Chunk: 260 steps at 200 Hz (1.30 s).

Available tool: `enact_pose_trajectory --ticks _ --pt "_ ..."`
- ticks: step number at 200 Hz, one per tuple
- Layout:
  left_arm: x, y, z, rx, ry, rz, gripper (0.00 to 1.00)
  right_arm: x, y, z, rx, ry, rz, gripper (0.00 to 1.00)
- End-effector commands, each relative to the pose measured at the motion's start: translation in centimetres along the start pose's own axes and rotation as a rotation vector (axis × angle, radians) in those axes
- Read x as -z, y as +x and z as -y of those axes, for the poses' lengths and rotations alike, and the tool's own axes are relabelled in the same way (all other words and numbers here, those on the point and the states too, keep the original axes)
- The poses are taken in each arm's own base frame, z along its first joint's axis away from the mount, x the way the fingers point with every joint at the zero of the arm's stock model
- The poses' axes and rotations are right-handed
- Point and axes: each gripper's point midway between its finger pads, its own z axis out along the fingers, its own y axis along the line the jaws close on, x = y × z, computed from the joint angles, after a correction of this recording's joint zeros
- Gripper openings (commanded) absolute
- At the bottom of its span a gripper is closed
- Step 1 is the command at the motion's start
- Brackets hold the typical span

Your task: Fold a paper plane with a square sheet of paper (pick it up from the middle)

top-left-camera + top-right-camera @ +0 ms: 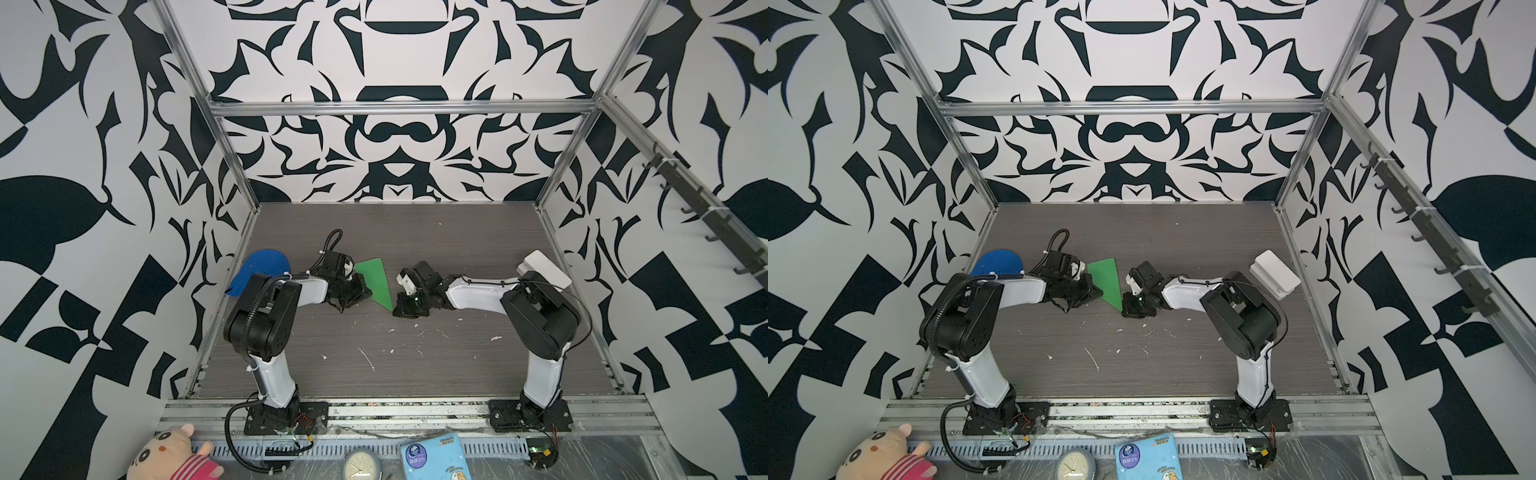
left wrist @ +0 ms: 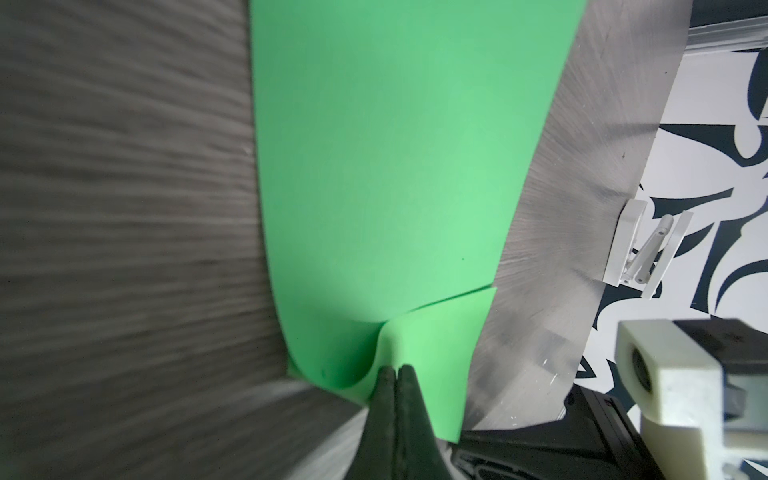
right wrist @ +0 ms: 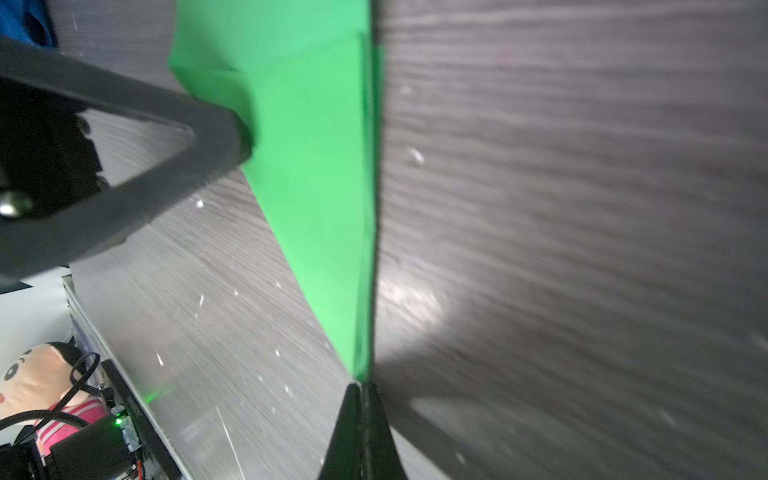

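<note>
Table (image 1: 415, 365): grey wood grain, inside a metal frame with black-and-white patterned walls.

Left arm (image 1: 266, 316) and right arm (image 1: 536, 320) both reach inward and meet near mid-table.

Cap (image 1: 259, 268): blue, at the left edge of the table, partly behind the left arm.

Paper (image 1: 376, 282) (image 1: 1106, 282): bright green, folded to a tapered shape, with the wide end toward the back wall and the narrow point toward the front. It sits mid-table between the two grippers. Left wrist view shows a folded flap overlapping the main face (image 2: 395, 166). Right wrist view shows the long straight edge lifted off the table, with a shadow beside it (image 3: 316, 187).

White box (image 1: 546, 270): at the right edge of the table, behind the right arm.

Left gripper (image 2: 397, 374): jaws pressed together, pinching the paper's side edge; the paper bulges at the tips.

Right gripper (image 3: 361, 388): jaws pressed together on the paper's narrow point.

White scraps (image 1: 365, 357): scattered on the table in front of the grippers.
</note>
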Motion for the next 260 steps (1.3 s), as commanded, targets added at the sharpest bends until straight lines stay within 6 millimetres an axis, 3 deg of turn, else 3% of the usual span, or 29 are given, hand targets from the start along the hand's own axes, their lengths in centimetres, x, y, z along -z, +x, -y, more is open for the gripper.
enact_pose_trajectory --ticks 1,43,88,116,145,170,193,223,260 --pt "-0.8 1.0 -4.5 0.064 -0.167 -0.018 0.01 1.9 -1.8 -2.3 0.026 -0.059 0.08 0.0" --pt "-0.8 1.0 -4.4 0.063 -0.162 -0.023 0.01 1.3 -3.5 -4.3 0.054 -0.117 0.082 0.0" --pt "-0.7 1.0 -4.1 0.062 -0.155 -0.023 0.01 -0.5 -4.1 -4.0 0.049 -0.105 0.059 0.0" --pt "-0.6 0.8 -3.6 0.052 -0.139 -0.024 0.01 -1.0 -3.6 -2.8 0.039 -0.064 0.039 0.0" --pt "-0.3 0.3 -2.1 0.014 -0.099 -0.017 0.03 -1.4 -2.5 -1.3 0.027 -0.022 0.015 0.0" --pt "0.7 -0.7 1.0 -0.06 -0.012 -0.002 0.08 -1.6 -2.0 -0.3 0.016 0.013 0.003 0.0" --pt "1.7 -0.3 3.9 -0.167 0.083 -0.02 0.15 -1.5 -1.9 -0.2 0.013 0.022 -0.003 0.0" --pt "2.2 0.7 4.2 -0.26 0.081 -0.061 0.14 -1.6 -2.0 -0.1 0.009 0.032 -0.006 0.0" --pt "0.5 2.2 4.7 -0.301 0.069 -0.11 0.08 -1.8 -2.0 0.0 0.0 0.036 -0.014 0.0"
